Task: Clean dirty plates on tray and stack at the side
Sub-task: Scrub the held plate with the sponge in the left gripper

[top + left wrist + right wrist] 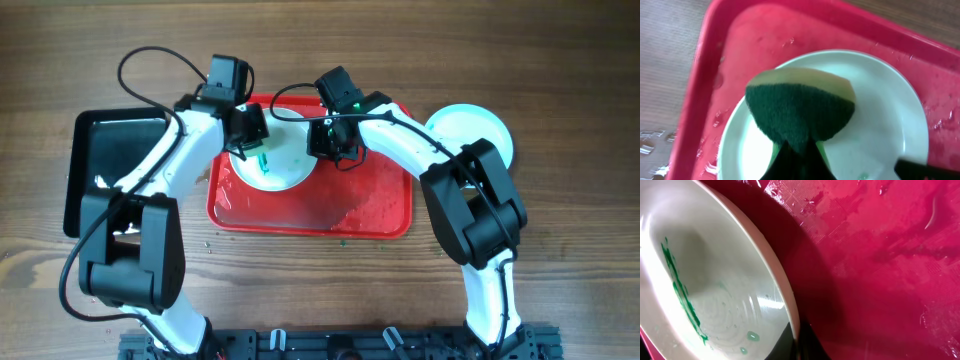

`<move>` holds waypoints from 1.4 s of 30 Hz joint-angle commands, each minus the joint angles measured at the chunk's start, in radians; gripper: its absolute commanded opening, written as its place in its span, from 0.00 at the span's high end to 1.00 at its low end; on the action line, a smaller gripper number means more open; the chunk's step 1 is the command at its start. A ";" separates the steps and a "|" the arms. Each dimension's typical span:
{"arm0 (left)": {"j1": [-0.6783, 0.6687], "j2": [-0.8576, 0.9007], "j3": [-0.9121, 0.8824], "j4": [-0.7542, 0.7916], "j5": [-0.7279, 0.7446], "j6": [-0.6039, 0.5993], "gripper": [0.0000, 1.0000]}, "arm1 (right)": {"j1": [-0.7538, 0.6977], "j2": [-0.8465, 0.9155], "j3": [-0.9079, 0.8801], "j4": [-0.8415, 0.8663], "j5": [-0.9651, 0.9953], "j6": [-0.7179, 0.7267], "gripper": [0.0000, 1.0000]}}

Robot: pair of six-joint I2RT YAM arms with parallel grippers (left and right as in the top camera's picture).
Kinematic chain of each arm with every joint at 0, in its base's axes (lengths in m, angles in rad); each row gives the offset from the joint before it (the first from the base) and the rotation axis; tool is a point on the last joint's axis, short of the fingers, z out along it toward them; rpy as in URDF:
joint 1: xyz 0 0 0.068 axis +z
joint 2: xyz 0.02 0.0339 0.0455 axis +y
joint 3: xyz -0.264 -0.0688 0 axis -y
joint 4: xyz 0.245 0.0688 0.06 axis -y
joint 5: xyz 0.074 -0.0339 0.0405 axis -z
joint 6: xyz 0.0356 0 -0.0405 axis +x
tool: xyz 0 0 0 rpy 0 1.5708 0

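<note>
A white plate [272,168] with a green streak lies on the wet red tray [375,215] at its upper left. It shows in the left wrist view [890,115] and in the right wrist view [715,280]. My left gripper [252,128] is shut on a green and yellow sponge [800,110] and holds it over the plate. My right gripper [330,140] is shut on the plate's right rim [792,325], one finger inside and one outside. Another pale plate [475,135] lies on the table right of the tray. A third plate is out of view.
A black tray [95,165] stands on the wooden table left of the red tray. Water drops and small green flecks lie on the red tray floor [880,255].
</note>
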 commanded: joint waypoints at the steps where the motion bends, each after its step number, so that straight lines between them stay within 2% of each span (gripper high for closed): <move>1: -0.012 0.011 -0.080 0.101 0.007 0.077 0.96 | 0.002 0.042 -0.005 -0.003 -0.008 -0.010 0.96; 4: -0.012 0.048 -0.123 0.174 0.007 0.154 0.96 | 0.002 0.042 -0.005 0.002 -0.008 -0.010 0.96; 9: -0.012 0.114 -0.123 0.127 0.042 0.193 0.96 | 0.002 0.042 -0.005 0.002 -0.008 -0.011 0.96; 11: -0.012 0.114 -0.123 0.071 0.150 0.269 0.96 | 0.002 0.042 -0.005 0.002 -0.008 -0.011 0.96; 14: -0.012 0.114 -0.123 -0.098 0.388 0.507 0.96 | 0.002 0.042 -0.005 0.002 -0.008 -0.011 0.96; 16: -0.012 0.114 -0.123 -0.173 0.418 0.598 0.96 | 0.002 0.042 -0.005 0.003 -0.008 -0.011 0.96; 17: -0.009 0.114 -0.122 -0.142 0.389 0.598 0.96 | 0.002 0.042 -0.005 0.004 -0.009 -0.011 0.96; 19: -0.004 0.114 -0.122 -0.069 0.291 0.478 0.96 | 0.002 0.042 -0.005 0.004 -0.011 -0.011 0.96; 22: -0.003 0.114 -0.122 0.089 0.050 0.181 0.96 | 0.002 0.042 -0.005 0.003 -0.011 -0.010 0.96; 26: -0.005 0.114 -0.122 0.201 -0.107 -0.070 0.96 | 0.002 0.042 -0.005 0.003 -0.011 -0.011 0.96; 27: -0.010 0.115 -0.122 0.207 -0.211 -0.172 0.96 | 0.002 0.042 -0.005 0.006 -0.011 -0.011 0.96; 30: -0.021 0.115 -0.123 0.175 -0.320 -0.264 0.96 | 0.002 0.042 -0.005 0.008 -0.011 -0.011 0.96; 32: -0.038 0.116 -0.123 0.064 -0.288 -0.266 0.96 | 0.002 0.042 -0.005 0.006 -0.012 -0.015 0.96; 34: -0.065 0.117 -0.123 -0.039 -0.181 -0.207 0.96 | 0.002 0.042 -0.005 0.009 -0.012 -0.014 0.96; 37: -0.109 0.117 -0.123 -0.042 0.201 0.134 0.96 | 0.002 0.042 -0.005 0.010 -0.014 -0.014 0.95; 39: -0.128 0.117 -0.123 -0.044 0.388 0.283 0.96 | 0.002 0.042 -0.005 0.009 -0.019 -0.016 0.96; 40: -0.136 0.117 -0.123 -0.045 0.434 0.321 0.96 | 0.002 0.042 -0.005 0.009 -0.021 -0.019 0.96; 42: -0.139 0.117 -0.123 -0.031 0.429 0.325 0.96 | 0.002 0.042 -0.005 0.010 -0.023 -0.019 0.95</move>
